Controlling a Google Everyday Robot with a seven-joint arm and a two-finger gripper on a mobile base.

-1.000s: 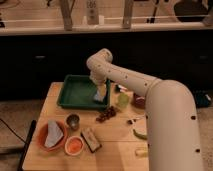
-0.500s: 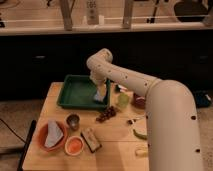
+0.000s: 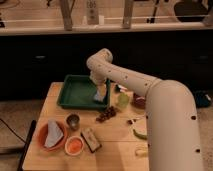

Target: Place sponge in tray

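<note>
While my gripper [image 3: 100, 90] hangs over the green tray's [image 3: 75, 95] right end, jaws spread wide above the sponge [image 3: 101, 94], I judge the sponge light, soft and compressible; grasp across its flat faces.

A pale wooden worktop [image 3: 120, 142] stands on a grey floor [image 3: 20, 112]. Behind it runs a dark low wall [image 3: 45, 60], topped by a light ledge [image 3: 100, 27] with upright posts [image 3: 66, 14].
</note>
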